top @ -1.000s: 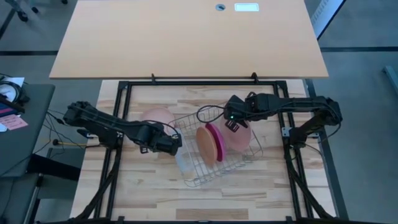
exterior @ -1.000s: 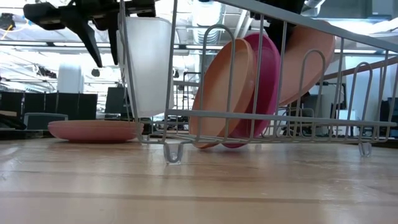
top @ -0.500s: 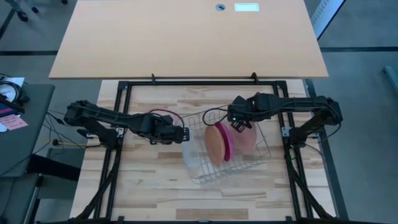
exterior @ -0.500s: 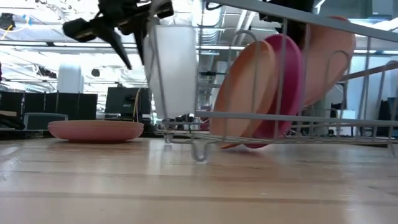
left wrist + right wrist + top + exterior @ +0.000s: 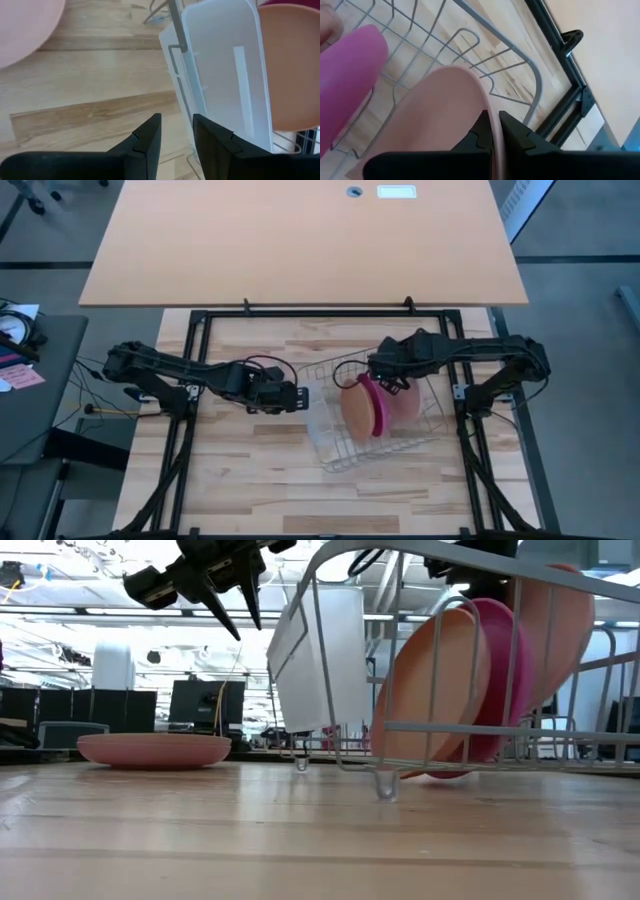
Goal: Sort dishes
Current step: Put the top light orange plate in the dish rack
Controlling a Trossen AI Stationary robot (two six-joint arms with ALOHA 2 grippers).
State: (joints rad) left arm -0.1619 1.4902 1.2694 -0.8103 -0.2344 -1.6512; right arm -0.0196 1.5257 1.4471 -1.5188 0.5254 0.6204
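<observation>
Your right pincer (image 5: pixel 492 131) pinches the rim of the pale pink plate (image 5: pixel 435 120), which leans at the right end of the wire rack (image 5: pixel 425 425), just beside the magenta plate (image 5: pixel 374 402). The orange-tan plate (image 5: pixel 353 406) stands on edge against the magenta one's left side. A translucent white tray (image 5: pixel 320 655) stands at the rack's left end. Your left pincer (image 5: pixel 176 140) hovers above the table (image 5: pixel 240 470) just left of that tray, its fingers (image 5: pixel 147 142) slightly spread and holding nothing. Another pink plate (image 5: pixel 152 749) lies flat on the table left of the rack, mostly under your left arm in the high view.
</observation>
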